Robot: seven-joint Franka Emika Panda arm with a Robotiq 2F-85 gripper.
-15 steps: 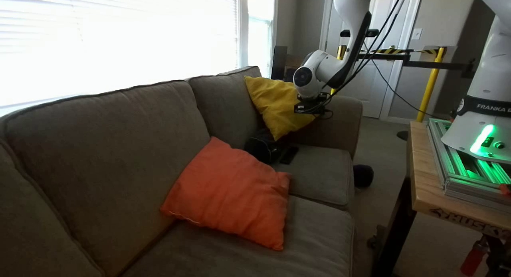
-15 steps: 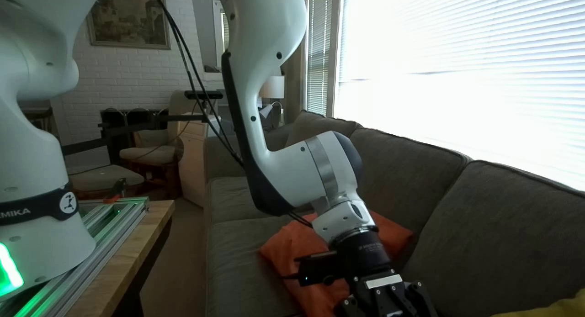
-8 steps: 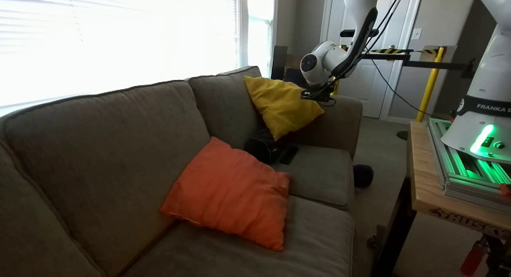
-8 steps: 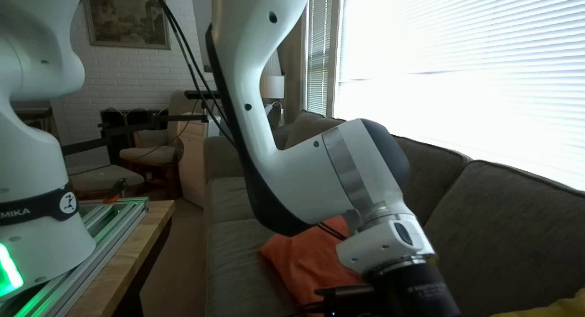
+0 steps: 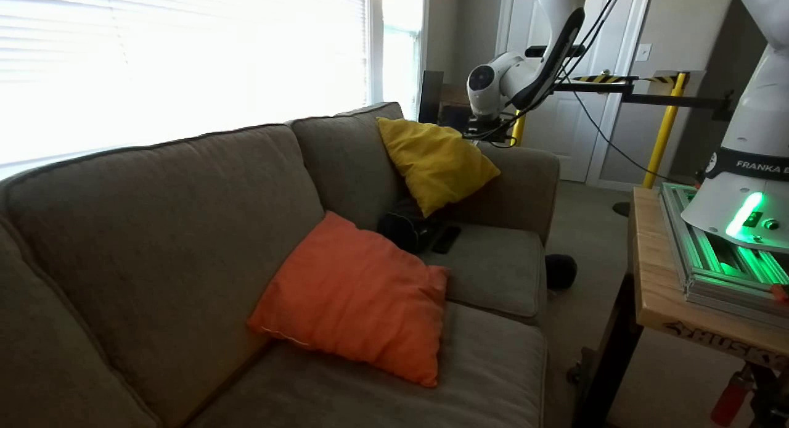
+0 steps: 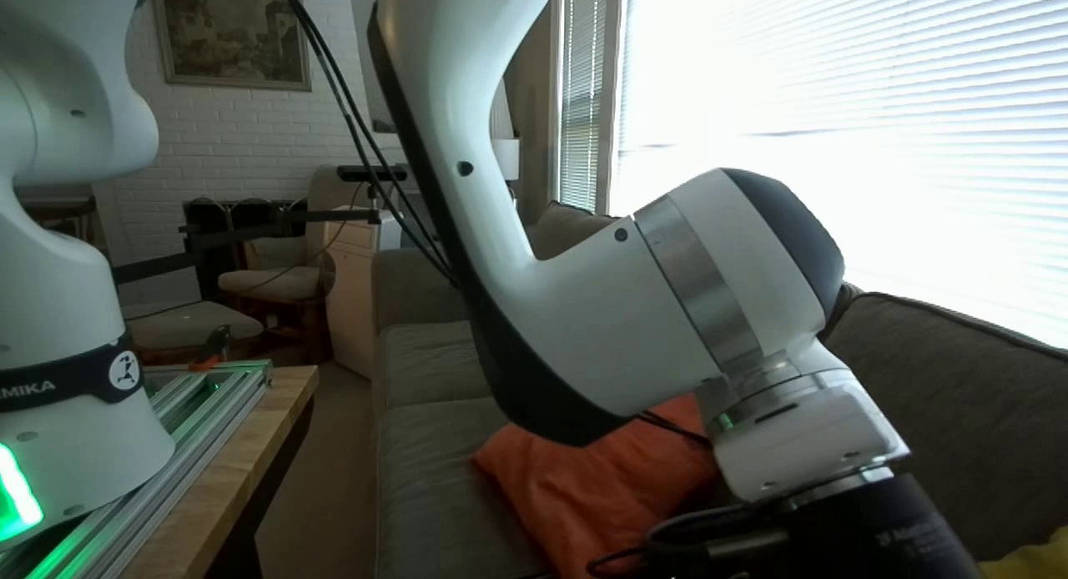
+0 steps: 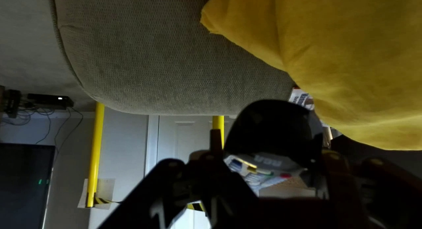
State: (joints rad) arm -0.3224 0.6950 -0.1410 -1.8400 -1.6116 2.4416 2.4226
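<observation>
My gripper [image 7: 267, 138] shows at the bottom of the wrist view, which stands upside down. Its fingers stand apart with a dark rounded object [image 7: 270, 128] spanning between them; it looks held, but is too dark to identify. In an exterior view the gripper [image 5: 487, 130] is above the sofa's far arm, close to the yellow pillow [image 5: 441, 166]; its fingertips and load are hidden there. The yellow pillow fills the upper right of the wrist view [image 7: 356, 64], apart from the fingers. In an exterior view only the gripper's black mount [image 6: 876, 533] shows, cut off below.
An orange pillow [image 5: 357, 298] lies on the sofa [image 5: 493, 366]. A black rounded item [image 5: 404, 227] and a flat black item [image 5: 447, 239] lie on the far seat. The sofa arm [image 7: 165, 64] is ahead. A wooden bench [image 5: 653, 274] carries the robot base. Yellow posts [image 5: 666, 132] stand behind.
The arm and gripper have risen and moved sideways, away from in front of the yellow pillow's corner. The gripper's end has left the frame in an exterior view. The pillows have not moved.
</observation>
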